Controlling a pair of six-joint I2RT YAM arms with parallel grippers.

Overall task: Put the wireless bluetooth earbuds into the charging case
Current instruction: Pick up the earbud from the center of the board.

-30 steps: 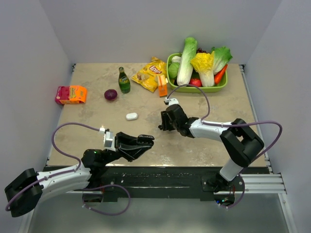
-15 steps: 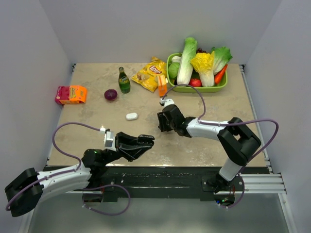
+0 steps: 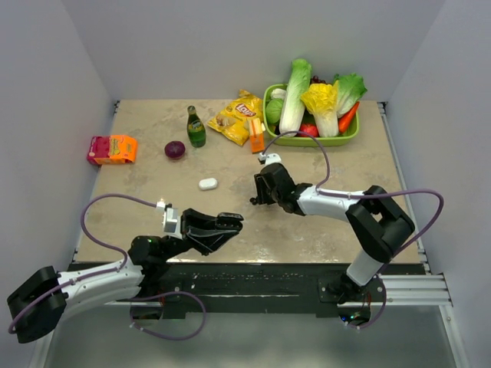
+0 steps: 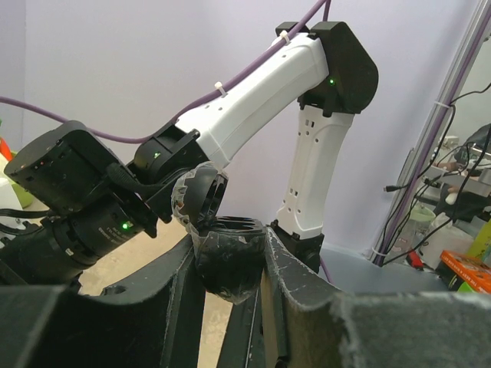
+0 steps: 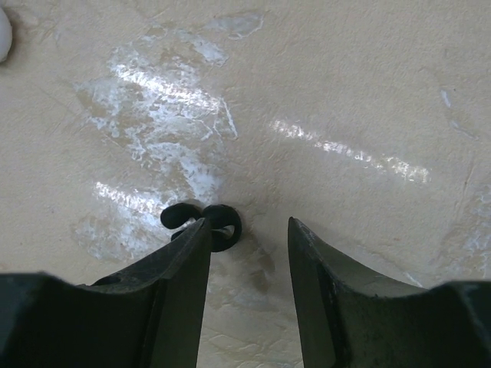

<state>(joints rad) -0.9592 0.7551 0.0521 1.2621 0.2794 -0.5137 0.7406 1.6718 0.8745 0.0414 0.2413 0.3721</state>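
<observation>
On the left, the left tool [image 4: 229,249] was closed tight on the black charging case [image 4: 230,268], whose lid looked raised. It held the case off the counter [image 3: 153,199], on the near side of the small white pod [image 3: 208,183]. To the right of that pod, the right tool [image 5: 247,230] hung low over the counter with its jaws about half open and nothing between them. A black earbud [image 5: 222,224] lay on the counter, touching or just beside the tip of one finger and outside the gap. We could not make out the other buds. We judged the step in hand to be picking up this bud. The next move called for shifting the right tool sideways until the bud sat between the fingers, then closing gently, since something so tiny could easily skid away.
</observation>
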